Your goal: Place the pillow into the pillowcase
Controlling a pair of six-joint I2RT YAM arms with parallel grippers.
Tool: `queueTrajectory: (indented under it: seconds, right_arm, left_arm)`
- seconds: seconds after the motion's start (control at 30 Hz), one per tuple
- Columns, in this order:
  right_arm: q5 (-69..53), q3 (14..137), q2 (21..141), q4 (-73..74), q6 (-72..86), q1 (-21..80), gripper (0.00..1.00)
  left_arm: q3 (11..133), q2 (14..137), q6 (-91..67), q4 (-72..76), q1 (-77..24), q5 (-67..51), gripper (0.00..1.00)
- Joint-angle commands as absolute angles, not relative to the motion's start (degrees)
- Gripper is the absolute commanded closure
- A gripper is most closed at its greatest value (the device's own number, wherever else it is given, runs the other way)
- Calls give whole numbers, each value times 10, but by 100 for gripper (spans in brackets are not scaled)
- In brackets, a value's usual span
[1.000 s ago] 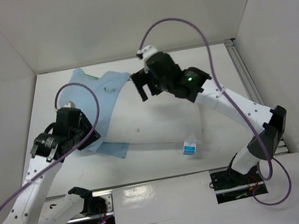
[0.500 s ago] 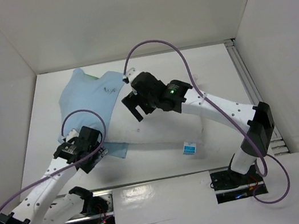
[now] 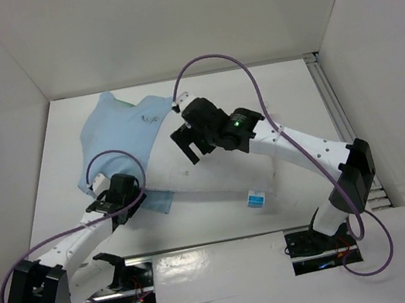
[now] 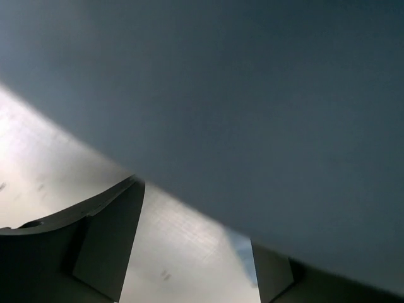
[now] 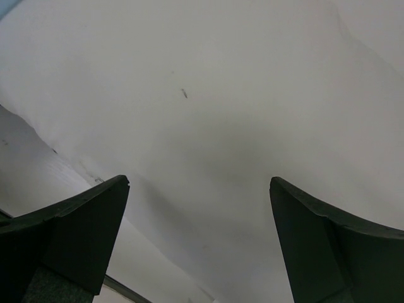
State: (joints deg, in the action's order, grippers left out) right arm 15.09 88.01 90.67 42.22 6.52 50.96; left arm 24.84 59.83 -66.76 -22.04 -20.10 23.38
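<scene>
**A:** How will the pillow (image 3: 215, 180) handle?

**B:** Light, plump and squashy, I'd judge, so pinch a corner or the short edge. It lies across the bench (image 3: 286, 90), its left end covered by the pillowcase (image 3: 116, 131), a thin, limp cloth best taken at its open hem

**A:** And the grippers?

**B:** The right gripper (image 3: 188, 144) hangs spread wide over the pillow, holding nothing. The left gripper (image 3: 123, 198) sits spread at the pillowcase's near edge, with nothing between its fingers

**A:** Count?

**B:** One pillow, one pillowcase, two grippers
</scene>
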Motion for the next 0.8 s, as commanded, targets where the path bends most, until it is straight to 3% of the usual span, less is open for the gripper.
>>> queueTrajectory:
  seconds: [0.0,0.13,0.27,0.57,0.6,0.63,0.77]
  right_arm:
    - [168,880,882,445,69,507,0]
    - [173,864,875,474,69,495,0]
    - [173,858,864,498,80,489,0]
    - [136,858,859,504,85,468,0]
    - [131,858,865,510,85,468,0]
    - [131,858,870,510,85,468,0]
    - [100,870,883,515,85,468,0]
  left_arm:
    - [226,627,-629,-91,-179,247,23]
    - [220,656,-599,7,-165,206,18]
    - [233,686,-599,36,-152,191,21]
    - [273,801,-599,91,-127,128,72]
    - [281,809,-599,91,-127,122,89]
    - [290,814,-593,77,-120,122,100]
    - [344,798,-572,-13,-115,109,100]
